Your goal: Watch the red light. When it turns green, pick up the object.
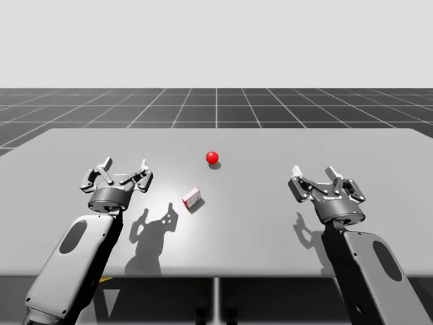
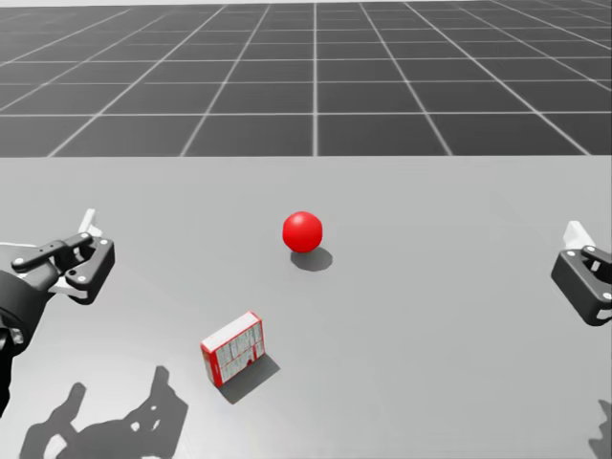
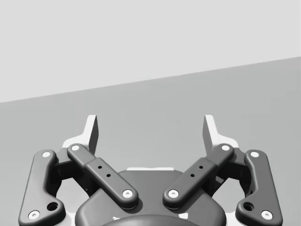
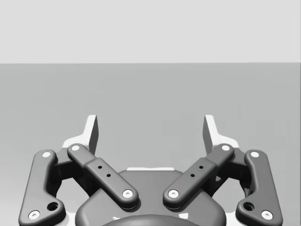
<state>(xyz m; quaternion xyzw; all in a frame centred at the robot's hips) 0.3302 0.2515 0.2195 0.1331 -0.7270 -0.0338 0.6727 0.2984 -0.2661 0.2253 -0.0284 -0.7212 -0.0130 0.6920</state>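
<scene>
One red light (image 1: 212,158) sits beyond the box (image 1: 192,198).

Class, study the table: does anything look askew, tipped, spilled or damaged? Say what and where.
Nothing is spilled or damaged. The small red-and-white box sits skewed to the edges of the grey table, on my side of the red ball light; otherwise nothing stands out.
</scene>
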